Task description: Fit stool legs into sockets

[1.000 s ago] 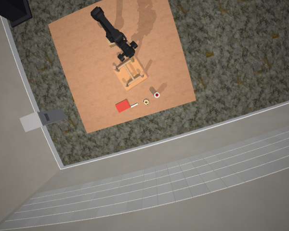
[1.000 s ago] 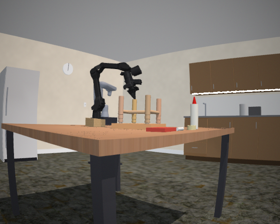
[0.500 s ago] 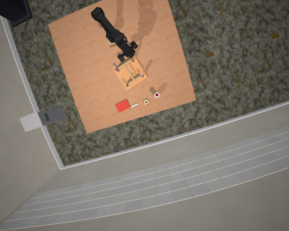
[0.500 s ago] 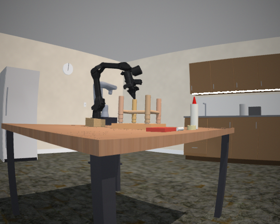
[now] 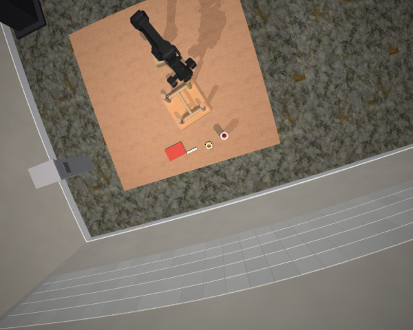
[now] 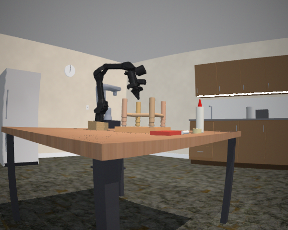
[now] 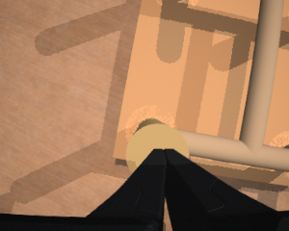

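The stool stands upside down with its flat seat (image 5: 202, 115) (image 6: 141, 129) (image 7: 209, 84) on the table. All four legs stand upright on the seat, joined by stretchers (image 6: 144, 114) (image 7: 268, 58). The back leg (image 6: 138, 111) (image 7: 147, 142) is yellower than the others. My gripper (image 5: 184, 81) (image 6: 137, 97) (image 7: 162, 158) is shut with nothing between the fingers. It hangs point-down a small gap above the top end of the yellow leg. In the wrist view the closed fingertips cover part of that leg's round end.
A wooden block (image 6: 97, 125) (image 5: 160, 64) lies by the arm's base. Near the table's front are a red flat block (image 5: 173, 151) (image 6: 165, 132), a small white cylinder (image 5: 191, 150), a tape ring (image 5: 208, 143) (image 6: 197, 130) and a glue bottle (image 5: 224, 135) (image 6: 199, 116).
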Controlling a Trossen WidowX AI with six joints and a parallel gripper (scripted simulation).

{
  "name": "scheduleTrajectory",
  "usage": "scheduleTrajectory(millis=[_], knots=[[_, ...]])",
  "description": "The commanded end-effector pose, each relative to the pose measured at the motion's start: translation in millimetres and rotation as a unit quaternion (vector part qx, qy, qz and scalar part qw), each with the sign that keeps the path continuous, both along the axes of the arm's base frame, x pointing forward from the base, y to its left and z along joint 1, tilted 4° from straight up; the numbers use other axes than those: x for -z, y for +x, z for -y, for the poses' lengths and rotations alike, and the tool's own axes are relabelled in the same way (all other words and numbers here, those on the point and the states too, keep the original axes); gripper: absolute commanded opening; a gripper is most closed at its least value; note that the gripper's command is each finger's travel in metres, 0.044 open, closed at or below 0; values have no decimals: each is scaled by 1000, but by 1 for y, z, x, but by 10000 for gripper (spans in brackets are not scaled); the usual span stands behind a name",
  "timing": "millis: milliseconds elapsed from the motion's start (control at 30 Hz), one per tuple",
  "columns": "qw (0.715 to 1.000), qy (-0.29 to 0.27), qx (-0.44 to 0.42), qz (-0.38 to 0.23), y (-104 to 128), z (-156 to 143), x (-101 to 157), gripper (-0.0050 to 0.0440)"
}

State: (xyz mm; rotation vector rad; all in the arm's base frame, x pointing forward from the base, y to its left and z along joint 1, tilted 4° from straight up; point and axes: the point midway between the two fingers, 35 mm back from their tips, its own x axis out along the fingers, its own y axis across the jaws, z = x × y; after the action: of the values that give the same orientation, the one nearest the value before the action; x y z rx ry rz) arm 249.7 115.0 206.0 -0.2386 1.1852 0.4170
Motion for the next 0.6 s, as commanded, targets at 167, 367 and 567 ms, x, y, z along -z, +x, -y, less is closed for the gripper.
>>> scheduleTrajectory(millis=[167,367,567], knots=[[1000,6,-3,9,-1,0,-14,0],[999,3,34,4,37,8,-24,0],[997,3,81,4,91,27,-37,0]])
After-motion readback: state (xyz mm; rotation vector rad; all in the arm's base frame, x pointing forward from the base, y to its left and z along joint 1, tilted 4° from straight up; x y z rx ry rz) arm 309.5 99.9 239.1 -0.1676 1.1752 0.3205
